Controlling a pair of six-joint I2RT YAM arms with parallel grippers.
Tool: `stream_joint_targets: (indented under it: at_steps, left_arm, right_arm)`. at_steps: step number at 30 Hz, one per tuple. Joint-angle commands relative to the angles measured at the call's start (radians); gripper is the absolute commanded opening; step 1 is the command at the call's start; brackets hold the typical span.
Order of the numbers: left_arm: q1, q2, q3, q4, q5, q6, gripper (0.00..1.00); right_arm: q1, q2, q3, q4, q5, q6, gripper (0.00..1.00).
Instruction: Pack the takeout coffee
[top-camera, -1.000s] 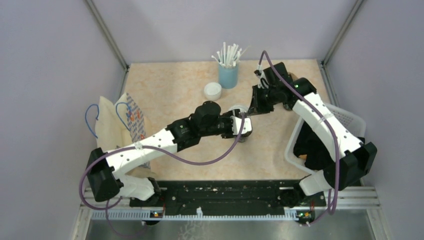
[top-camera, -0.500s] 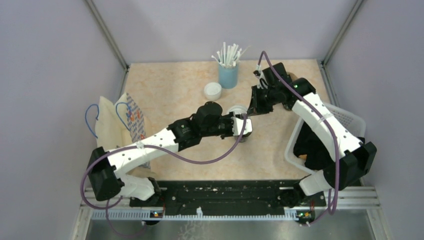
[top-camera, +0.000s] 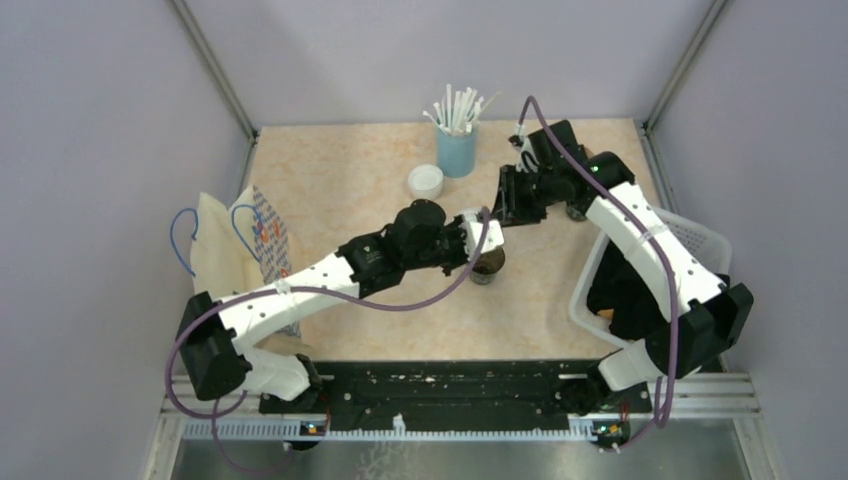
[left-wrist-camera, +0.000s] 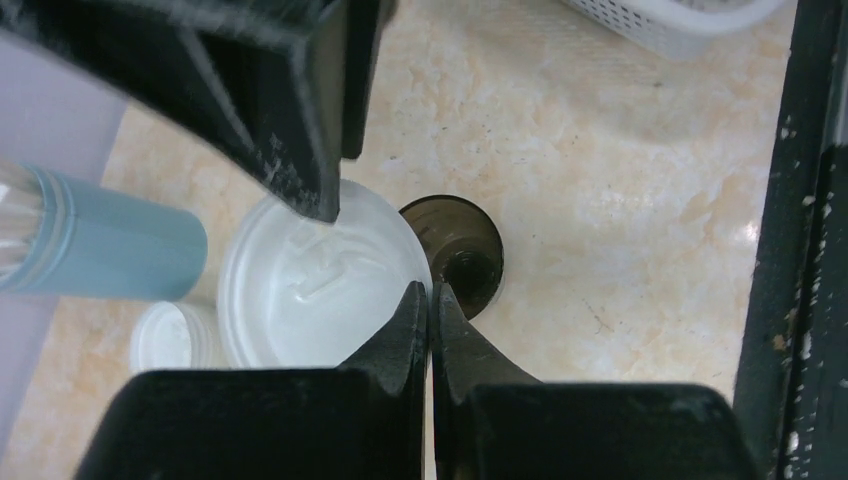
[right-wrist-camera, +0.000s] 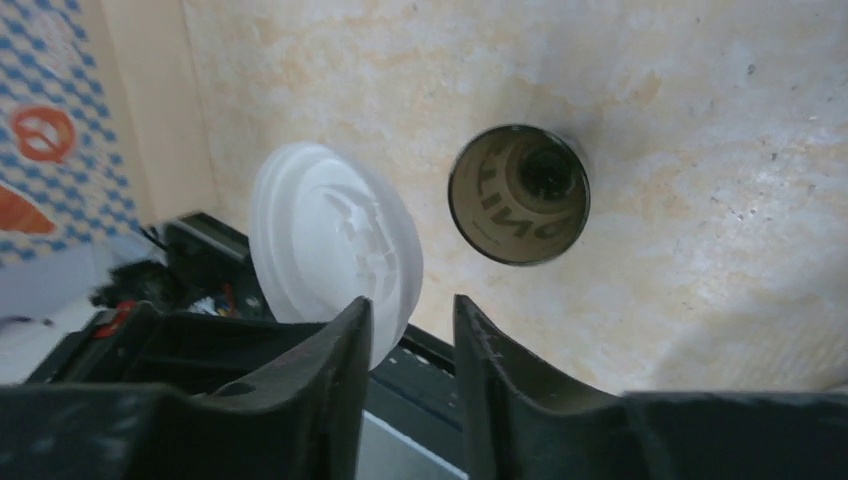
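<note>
The takeout coffee cup (top-camera: 487, 268), dark brown and open-topped, stands upright on the table (top-camera: 350, 180). It shows from above in both wrist views (left-wrist-camera: 457, 250) (right-wrist-camera: 518, 208). Its round white lid (left-wrist-camera: 310, 285) (right-wrist-camera: 330, 235) hangs in the air just beside and above the cup. My left gripper (top-camera: 478, 235) (left-wrist-camera: 430, 292) is shut on the lid's rim. My right gripper (top-camera: 503, 212) (right-wrist-camera: 413, 300) is slightly open at the lid's opposite edge, and that edge lies against its left finger. The right gripper's fingers (left-wrist-camera: 290, 110) show above the lid in the left wrist view.
A light-blue cup of white straws (top-camera: 456, 150) (left-wrist-camera: 110, 250) stands at the back, with a second small white lid (top-camera: 425, 181) (left-wrist-camera: 170, 335) next to it. A white basket (top-camera: 690, 235) sits at the right and a printed paper bag (top-camera: 240, 245) at the left.
My left gripper has shut on the lid's rim. My right gripper, shut on the lid before, has opened.
</note>
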Motion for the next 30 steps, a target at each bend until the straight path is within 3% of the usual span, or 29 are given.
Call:
stream_joint_targets:
  at_steps: [1, 5, 8, 12, 15, 18, 22, 30]
  left_arm:
    - [0.137, -0.082, 0.073, 0.082, 0.100, -0.349, 0.00]
    - [0.387, -0.104, 0.103, 0.174, 0.459, -0.875, 0.00]
    - [0.530, -0.084, 0.048, 0.453, 0.677, -1.336, 0.00]
    - [0.607, -0.032, -0.136, 1.049, 0.759, -1.950, 0.00]
    - [0.612, 0.032, -0.208, 1.382, 0.733, -2.264, 0.00]
    - [0.609, 0.053, -0.222, 1.444, 0.704, -2.369, 0.00]
    - [0.608, 0.013, -0.236, 1.322, 0.653, -2.338, 0.00]
    - [0.608, -0.014, -0.307, 1.355, 0.610, -2.363, 0.00]
  right_arm:
    - [-0.118, -0.050, 0.077, 0.063, -0.109, 0.027, 0.44]
    - [-0.186, -0.151, 0.031, 0.248, -0.257, 0.005, 0.78]
    - [-0.181, -0.239, -0.070, 0.463, -0.368, 0.051, 0.95]
    - [-0.083, -0.277, -0.101, 0.596, -0.379, 0.042, 0.99]
    - [-0.014, -0.241, -0.069, 0.589, -0.317, 0.033, 0.99]
    - [0.029, -0.204, -0.033, 0.576, -0.241, 0.025, 0.99]
    - [0.080, -0.161, 0.026, 0.544, -0.143, 0.013, 0.99]
    - [0.112, -0.135, 0.056, 0.509, -0.054, 0.031, 0.99]
